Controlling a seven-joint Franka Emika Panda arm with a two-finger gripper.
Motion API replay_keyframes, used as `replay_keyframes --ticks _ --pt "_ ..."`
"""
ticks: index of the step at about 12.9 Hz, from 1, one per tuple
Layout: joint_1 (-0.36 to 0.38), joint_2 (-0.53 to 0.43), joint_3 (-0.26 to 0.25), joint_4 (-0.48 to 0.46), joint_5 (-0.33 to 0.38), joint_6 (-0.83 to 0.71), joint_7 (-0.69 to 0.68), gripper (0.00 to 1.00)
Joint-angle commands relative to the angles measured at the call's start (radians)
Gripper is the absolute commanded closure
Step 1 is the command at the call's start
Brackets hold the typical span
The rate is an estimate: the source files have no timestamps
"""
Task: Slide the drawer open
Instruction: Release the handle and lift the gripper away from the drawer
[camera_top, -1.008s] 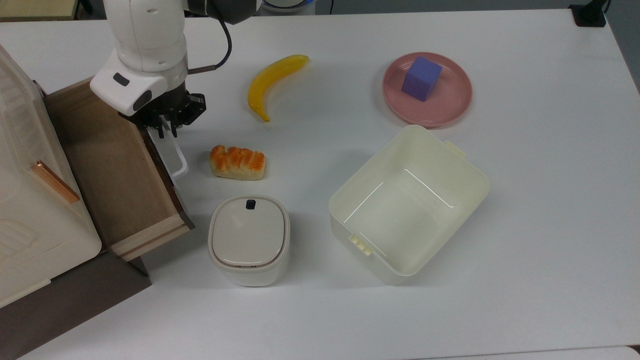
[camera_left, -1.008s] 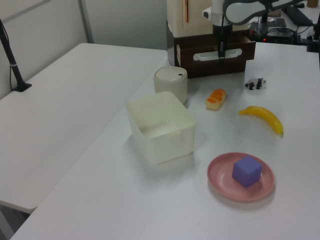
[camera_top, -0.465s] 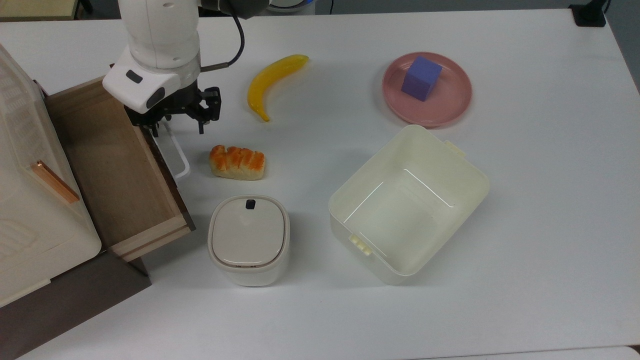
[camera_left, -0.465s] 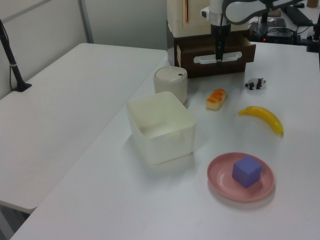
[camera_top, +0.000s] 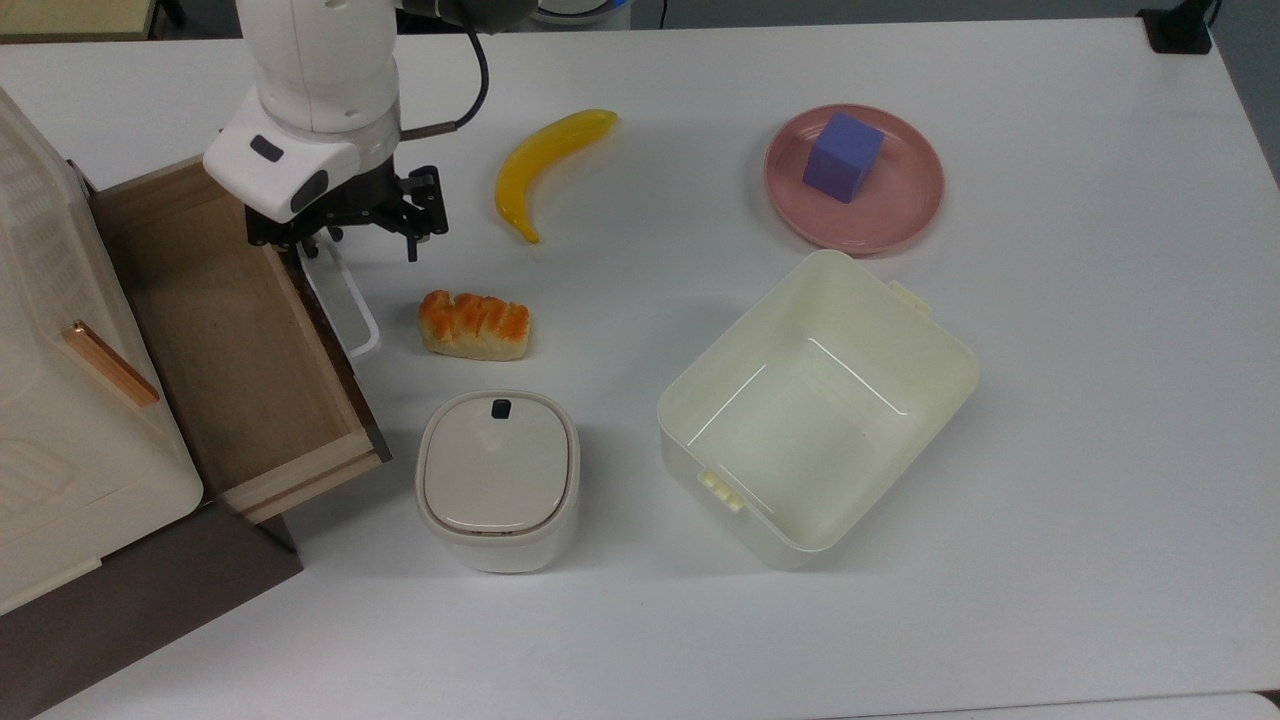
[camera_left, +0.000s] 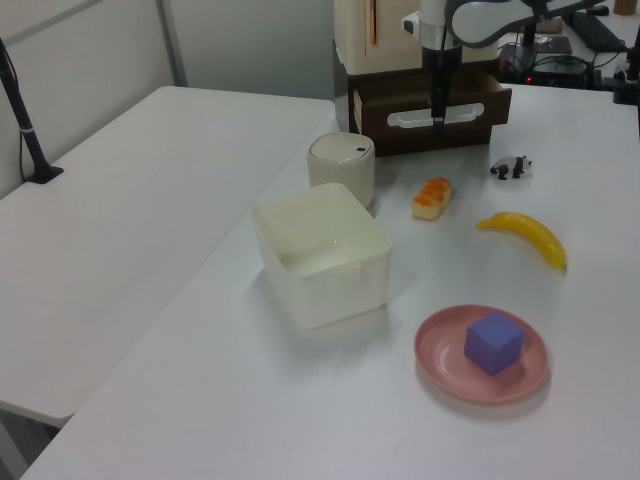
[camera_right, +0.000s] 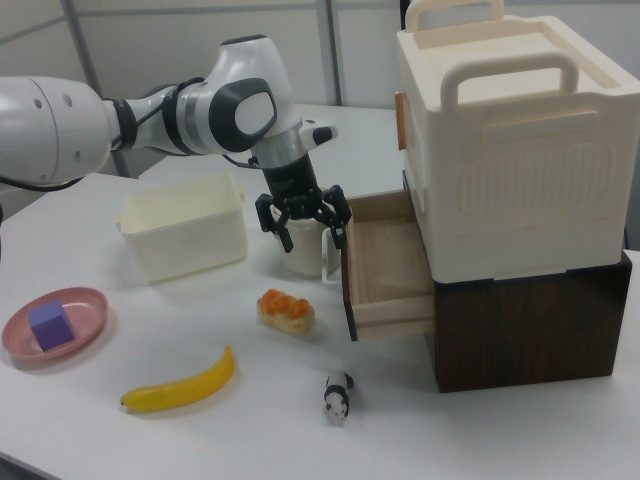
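Top view: at the left edge the drawer (camera_top: 215, 330) is sitting pulled out, its plywood floor showing. Just to its right, upper left of frame, the tool (camera_top: 350, 240) is hanging with fingers spread, gripping nothing. Opening looks done; next is probably lifting clear.

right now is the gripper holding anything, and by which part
Nothing is held. The gripper is open, fingers spread above the white handle of the pulled-out drawer, gripping neither.
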Motion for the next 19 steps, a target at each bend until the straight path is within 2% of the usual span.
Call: replay_keyframes --ticks 1,5,9,10,16,19 --pt "0.006 -0.054 -0.001 -0.024 0.014 -0.031 0.023 0.00" --pt "0.004 -0.085 0.010 0.004 0.018 -0.055 0.078 0.00" --pt "0.000 -0.192 -0.002 0.031 0.186 -0.194 0.080 0.00" --pt "-0.005 -0.218 -0.002 0.030 0.210 -0.221 0.086 0.00" --pt "0.007 -0.289 0.005 0.024 0.237 -0.259 0.297 0.00" --pt "0.021 -0.286 0.007 0.022 0.239 -0.249 0.372 0.00"
